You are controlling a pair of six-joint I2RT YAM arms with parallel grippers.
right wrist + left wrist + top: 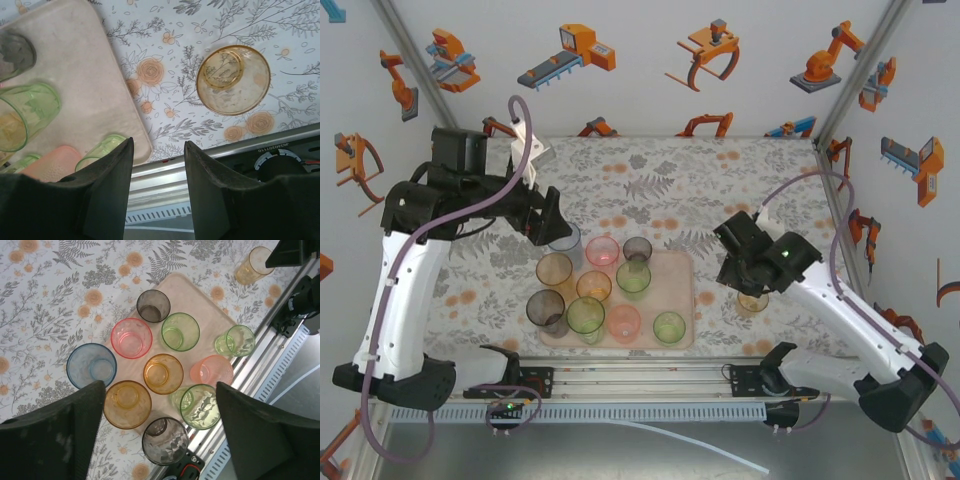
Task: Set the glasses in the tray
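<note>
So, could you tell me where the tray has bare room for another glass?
The tray is bare at its far right corner, between the tall green glass and the rim. Its left and near parts are crowded.

White walls (650,90) printed with orange robot-arm cartoons close in three sides. A floral tablecloth (740,180), grey ferns and orange blossoms, covers the table. A metal rail (640,380) runs along its near edge.

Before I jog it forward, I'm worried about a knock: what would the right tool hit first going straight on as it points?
Probably the bare floral tablecloth, between the tray corner and the orange glass. The right tool is open and lined up with neither. Depth is unclear.
</note>
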